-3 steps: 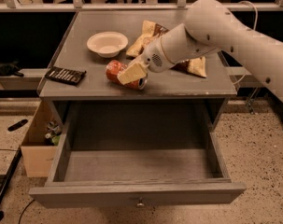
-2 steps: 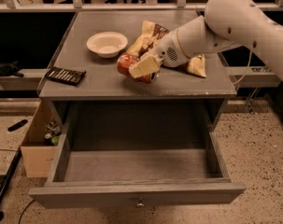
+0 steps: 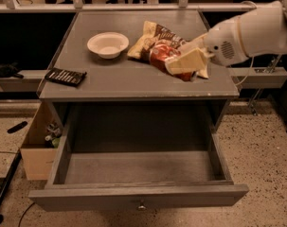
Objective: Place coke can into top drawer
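The red coke can point(image 3: 158, 56) is held in my gripper point(image 3: 174, 64), whose cream fingers point(image 3: 186, 62) are closed around it. The can hangs tilted just above the right part of the grey cabinet top point(image 3: 129, 82), in front of the brown-and-cream chip bag point(image 3: 151, 36). My white arm point(image 3: 247, 32) comes in from the right. The top drawer point(image 3: 138, 195) is pulled wide open below the cabinet top, with its round knob point(image 3: 141, 205) on the front panel. Nothing lies on its floor point(image 3: 138, 167).
A white bowl point(image 3: 107, 44) sits on the cabinet top at the left, and a flat black wrapped snack bar lies near the left front edge. A cardboard box point(image 3: 36, 148) with small items stands on the floor left of the drawer.
My gripper has lifted the coke can off the cabinet top and carried it to the right, from near the bowl to in front of the chip bag.
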Controlling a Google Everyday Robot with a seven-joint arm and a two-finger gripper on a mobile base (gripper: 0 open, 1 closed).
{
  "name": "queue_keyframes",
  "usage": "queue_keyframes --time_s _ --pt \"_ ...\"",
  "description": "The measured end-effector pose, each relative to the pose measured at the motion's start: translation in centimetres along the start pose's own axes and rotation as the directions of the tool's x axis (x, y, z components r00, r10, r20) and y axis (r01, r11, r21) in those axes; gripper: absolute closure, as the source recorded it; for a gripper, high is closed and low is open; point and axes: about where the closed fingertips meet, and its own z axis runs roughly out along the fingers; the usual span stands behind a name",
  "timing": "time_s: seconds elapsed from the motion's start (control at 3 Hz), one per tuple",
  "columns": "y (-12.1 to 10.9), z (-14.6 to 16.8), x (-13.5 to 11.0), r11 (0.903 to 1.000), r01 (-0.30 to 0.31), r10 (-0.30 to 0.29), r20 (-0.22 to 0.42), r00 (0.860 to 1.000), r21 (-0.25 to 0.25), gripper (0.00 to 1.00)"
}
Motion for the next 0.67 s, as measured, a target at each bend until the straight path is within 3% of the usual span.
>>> queue_keyframes --time_s 0.33,0.67 --pt "4.38 -4.41 5.39 0.9979 -0.064 0.064 -0.029 0.997 0.011 1.0" --pt "5.06 -3.94 5.54 0.9978 -0.067 0.067 -0.026 0.997 0.002 1.0"
